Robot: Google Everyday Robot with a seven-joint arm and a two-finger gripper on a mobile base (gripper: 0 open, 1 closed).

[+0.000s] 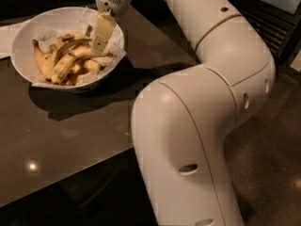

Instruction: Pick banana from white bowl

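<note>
Camera view showed the gripper [98, 44] inside the white bowl [24, 36], down among the bananas [62, 62]; its grip could not be told.

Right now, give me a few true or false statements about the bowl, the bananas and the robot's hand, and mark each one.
1. The white bowl holds several brown-spotted bananas. True.
2. The bowl stands on the floor. False: it stands on the dark table.
3. The hand reaches down into the right side of the bowl, at the bananas. True.
4. The bowl is lined with blue cloth. False: the lining is crinkled white paper.
</note>
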